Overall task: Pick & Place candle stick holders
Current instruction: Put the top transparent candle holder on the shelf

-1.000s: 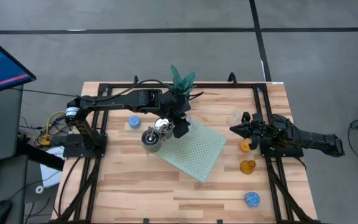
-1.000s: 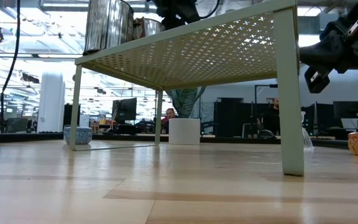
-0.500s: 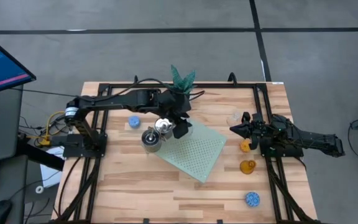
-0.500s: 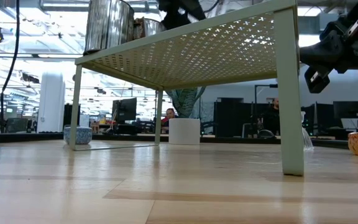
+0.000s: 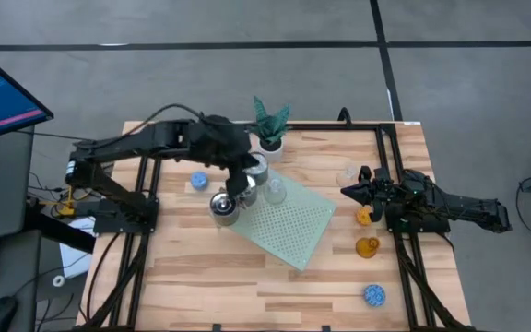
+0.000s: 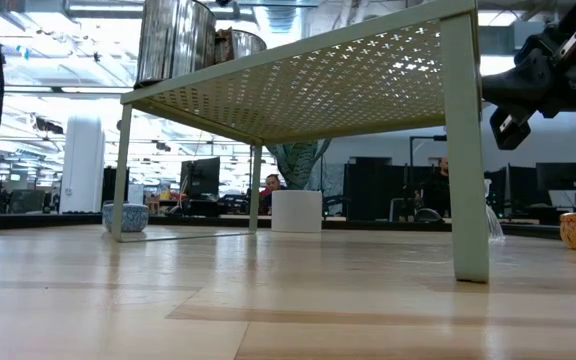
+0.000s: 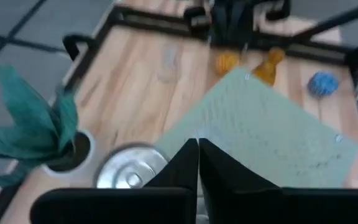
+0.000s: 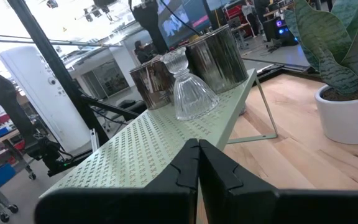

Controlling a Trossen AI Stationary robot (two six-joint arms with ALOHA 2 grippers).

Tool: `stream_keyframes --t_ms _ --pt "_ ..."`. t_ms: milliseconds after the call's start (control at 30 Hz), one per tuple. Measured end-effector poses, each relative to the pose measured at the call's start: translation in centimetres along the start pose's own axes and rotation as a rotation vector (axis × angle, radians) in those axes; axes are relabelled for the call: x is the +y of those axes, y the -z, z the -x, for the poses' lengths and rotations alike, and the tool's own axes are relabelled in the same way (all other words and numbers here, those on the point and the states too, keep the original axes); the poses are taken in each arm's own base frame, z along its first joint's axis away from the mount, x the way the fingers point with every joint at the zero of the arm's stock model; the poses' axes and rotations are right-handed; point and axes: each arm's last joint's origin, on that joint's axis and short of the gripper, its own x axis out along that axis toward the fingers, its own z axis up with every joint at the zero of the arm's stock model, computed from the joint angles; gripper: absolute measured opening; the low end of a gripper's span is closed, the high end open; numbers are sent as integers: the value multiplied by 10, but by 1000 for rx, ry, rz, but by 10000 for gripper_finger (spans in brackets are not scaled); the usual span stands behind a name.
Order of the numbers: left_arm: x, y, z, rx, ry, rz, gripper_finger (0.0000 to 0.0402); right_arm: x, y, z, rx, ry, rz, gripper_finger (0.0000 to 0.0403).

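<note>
The pale green perforated mat [image 5: 289,221] stands on thin legs mid-table. On its far-left corner stand shiny silver holders [image 5: 224,205] [image 5: 258,166] and a clear glass holder [image 5: 275,192], also seen in the right wrist view [image 8: 191,90]. My left gripper [image 5: 247,173] is shut and empty above a silver holder [image 7: 129,171]. My right gripper [image 5: 350,192] is shut and empty at the right, beside an orange holder [image 5: 365,216], an amber one [image 5: 367,247] and a clear one [image 5: 348,175]. Blue bumpy holders rest on the table at the left [image 5: 198,181] and near right [image 5: 373,295].
A green-leaved plant in a white pot [image 5: 270,138] stands at the far edge, just behind the mat and close to my left gripper. Black frame rails run along the table's sides. Bare wood lies along the near edge [image 5: 247,295].
My left gripper has drawn back from the mat's far-left corner, up and toward the table's left and far side, and the arm has folded back. A clear glass holder now stands uncovered on the mat where the gripper was.
</note>
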Motion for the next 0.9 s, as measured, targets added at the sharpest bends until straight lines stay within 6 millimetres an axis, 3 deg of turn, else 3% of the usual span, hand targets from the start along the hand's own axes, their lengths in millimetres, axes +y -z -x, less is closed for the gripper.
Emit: stream_keyframes --t_ms 300,500,900 --pt "-15 20 -49 147 -1 -37 2 0 0 0 1 0 0 0" --pt "-21 23 -66 182 -17 -60 2 0 0 0 0 0 0 0" --pt "-23 19 -80 134 -8 -54 1 0 0 0 0 1 0 0"
